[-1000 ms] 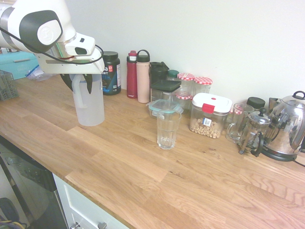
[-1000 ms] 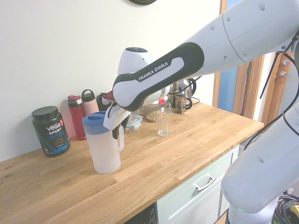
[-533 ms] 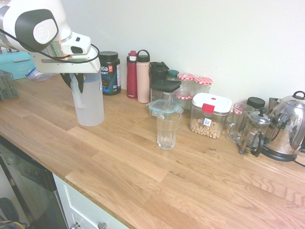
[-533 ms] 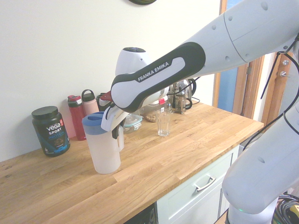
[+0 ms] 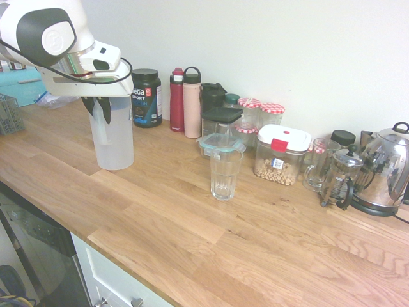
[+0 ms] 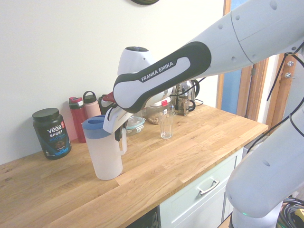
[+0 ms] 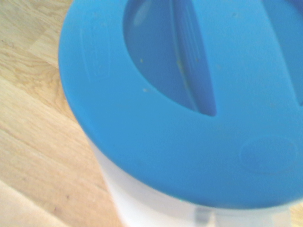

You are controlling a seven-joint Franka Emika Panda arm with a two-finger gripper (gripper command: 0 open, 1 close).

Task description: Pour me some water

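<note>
The tall frosted-white jug with a blue lid is upright at the left of the wooden counter; its base is on or barely above the wood. Water shows faintly in its lower part. My gripper comes down from above and is shut on the jug's side handle. The wrist view is filled by the blue lid. An empty clear glass stands to the right of the jug, well apart from it.
Along the wall stand a black Vega tub, a red bottle, a pink bottle, jars and food boxes, a French press and a kettle. The counter's front edge drops off to cupboards.
The gripper and the jug have shifted together a little to the left, away from the glass. The jug stays upright.
</note>
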